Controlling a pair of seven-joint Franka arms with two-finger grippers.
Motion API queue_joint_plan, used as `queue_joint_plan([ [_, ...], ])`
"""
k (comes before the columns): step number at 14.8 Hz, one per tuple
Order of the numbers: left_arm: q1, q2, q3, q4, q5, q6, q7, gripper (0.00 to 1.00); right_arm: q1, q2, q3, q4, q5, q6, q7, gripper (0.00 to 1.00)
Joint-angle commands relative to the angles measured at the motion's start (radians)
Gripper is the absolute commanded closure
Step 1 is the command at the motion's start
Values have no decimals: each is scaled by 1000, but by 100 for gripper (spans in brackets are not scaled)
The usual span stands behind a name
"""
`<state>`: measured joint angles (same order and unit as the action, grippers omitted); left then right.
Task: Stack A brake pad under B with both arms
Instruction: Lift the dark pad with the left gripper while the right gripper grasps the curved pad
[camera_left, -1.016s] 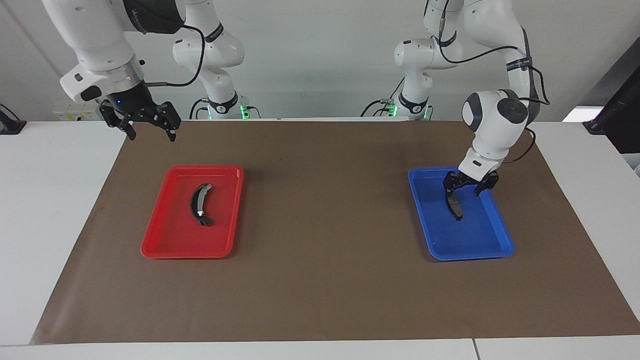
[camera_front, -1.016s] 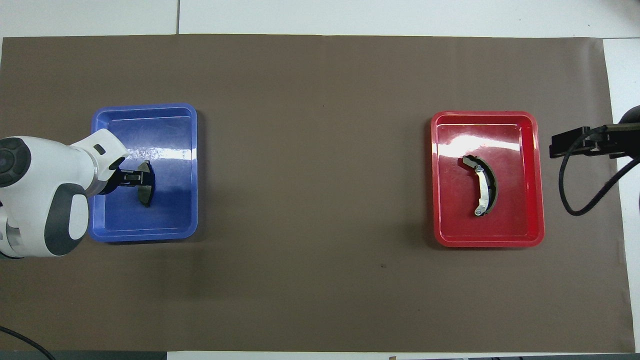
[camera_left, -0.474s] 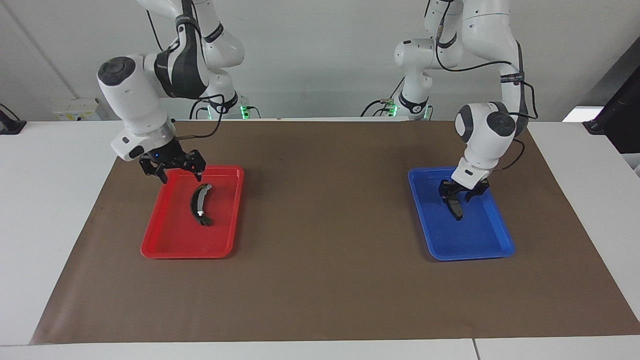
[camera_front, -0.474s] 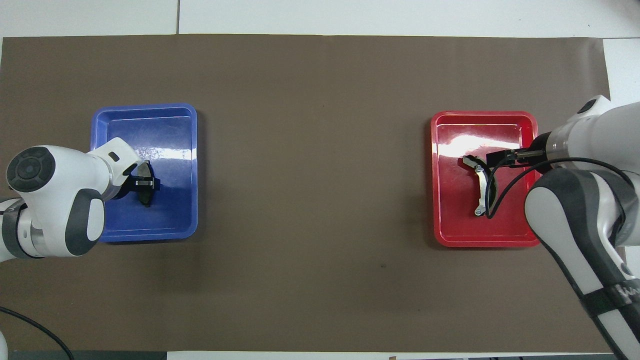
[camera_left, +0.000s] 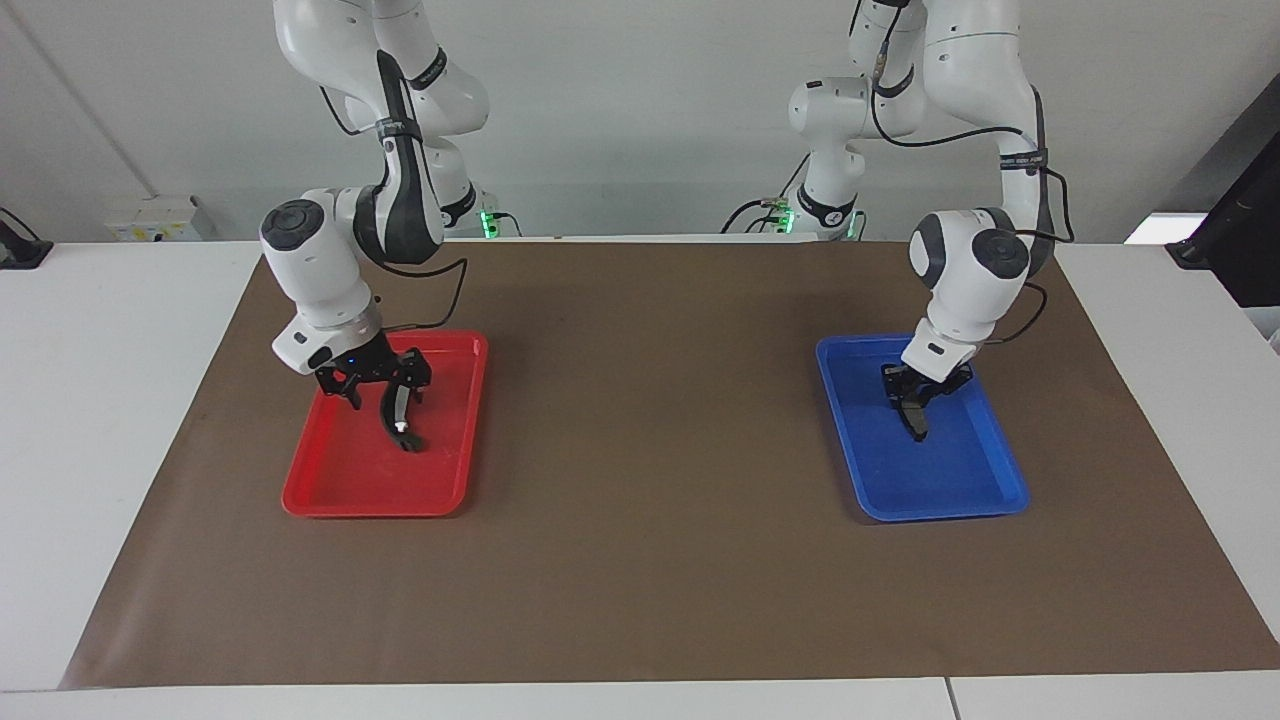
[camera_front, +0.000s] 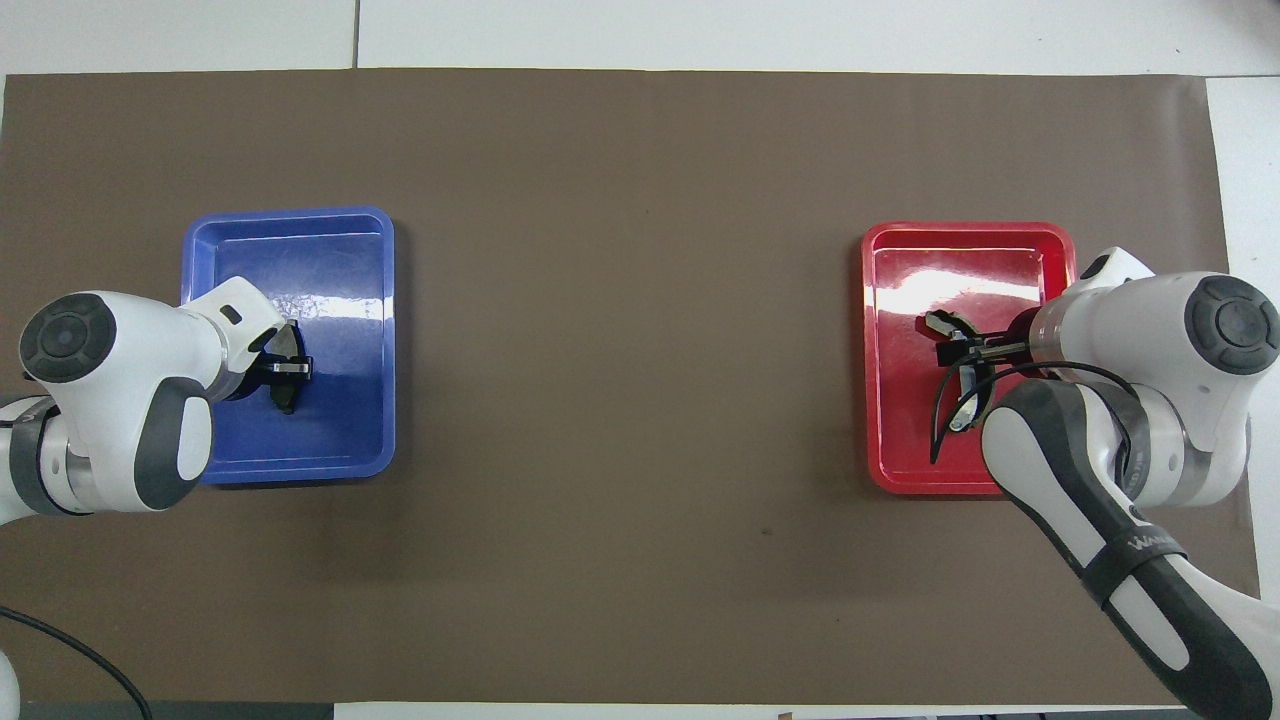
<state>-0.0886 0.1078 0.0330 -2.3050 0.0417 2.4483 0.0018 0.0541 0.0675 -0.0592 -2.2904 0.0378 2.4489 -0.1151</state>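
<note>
1. Left claw (camera_left: 912, 392) down in the blue tray (camera_left: 960, 500), pinched on the A brake pad (camera_left: 915, 420), which seems to rest on the tray floor.
2. Right claw (camera_left: 385, 385) spread, coming down over B (camera_left: 402, 425) in the red tray (camera_left: 340, 490); contact unclear.

Middle of B (camera_left: 403, 425) hidden under right gripper (camera_left: 384, 392) in red tray (camera_left: 330, 495), contact there too small to tell; middle of A brake pad (camera_left: 915, 420) covered by left gripper (camera_left: 915, 397); right arm cut off by overhead frame edge.
</note>
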Motion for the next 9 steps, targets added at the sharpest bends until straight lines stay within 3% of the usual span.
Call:
queue_joint_plan([
  [1,-13,-20,8,39,1,-78,1,98,-13,20,6,-38,27,74,-40,0],
  [6,-88,-11,10,261,1,-345,-25,98,-22,43,6,-38,27,62,-73,3],
  [9,-209,0,10,273,1,-310,-135,100,-28,43,6,-38,27,55,-93,15],
])
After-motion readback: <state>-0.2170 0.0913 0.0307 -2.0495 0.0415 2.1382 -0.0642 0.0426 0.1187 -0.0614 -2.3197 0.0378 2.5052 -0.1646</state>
